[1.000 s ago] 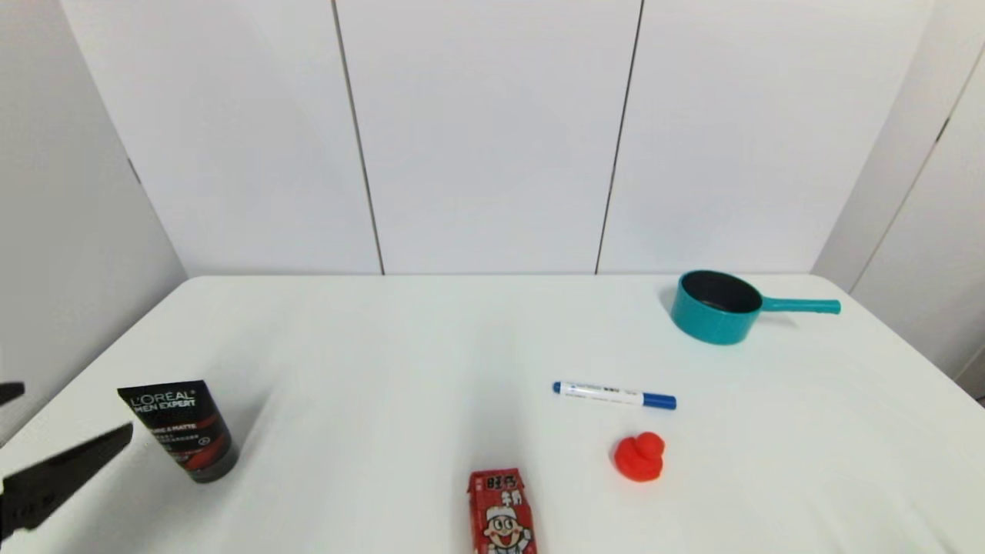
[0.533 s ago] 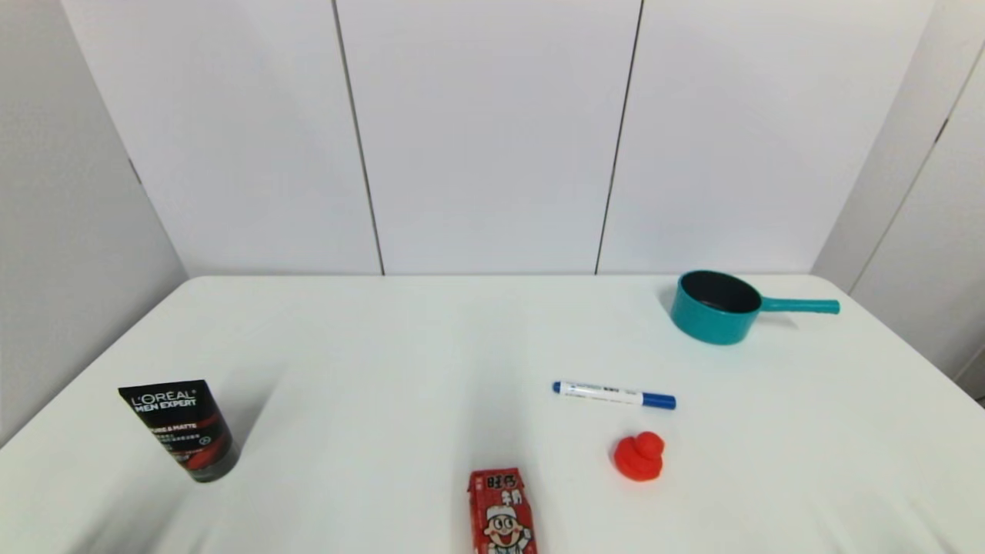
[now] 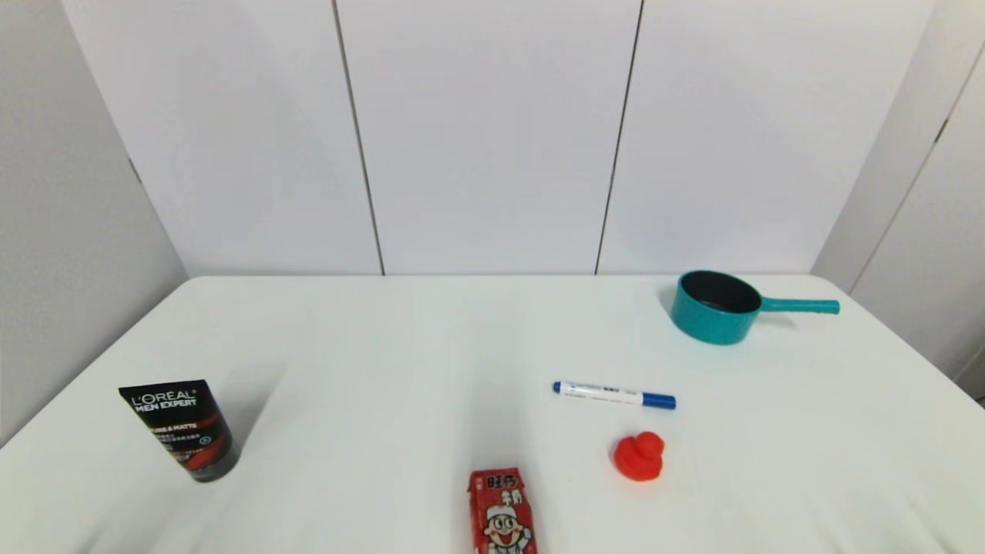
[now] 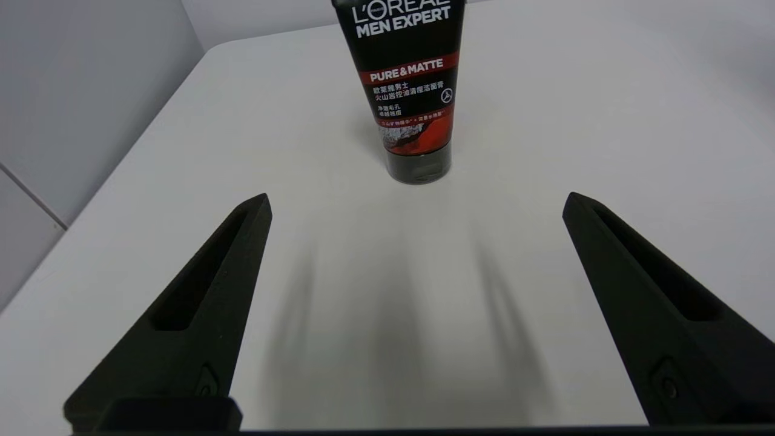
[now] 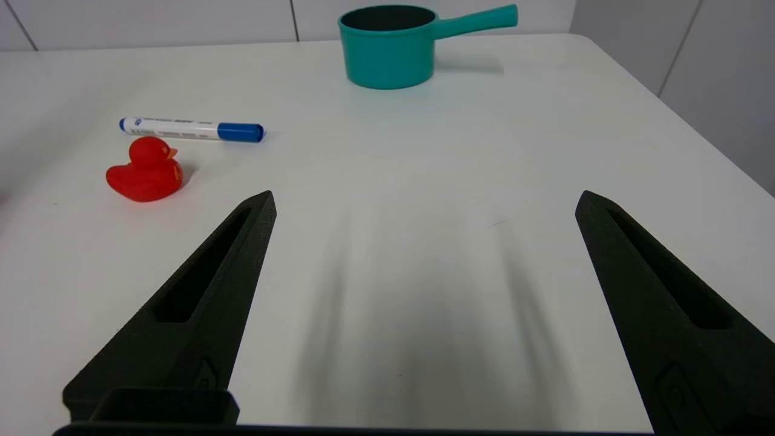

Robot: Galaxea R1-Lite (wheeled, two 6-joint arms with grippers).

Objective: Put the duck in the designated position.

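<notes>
Taking the marker [image 3: 614,395] as landmark and going left to right: the black tube [image 3: 178,428] stands far to its left, with the left gripper [image 4: 416,203] low in front of it, fingers spread wide and empty. The red milk carton [image 3: 501,512] stands nearer, left of the marker and closer to the robot. The duck [image 3: 639,456] sits just beside the marker on the robot's side, upright, small, solid red, with a round head and an orange beak. The teal pot [image 3: 717,306] lies beyond the marker to the right. The right gripper [image 5: 424,200], open and empty, is judged the nearer arm; the duck lies ahead and to its left.
</notes>
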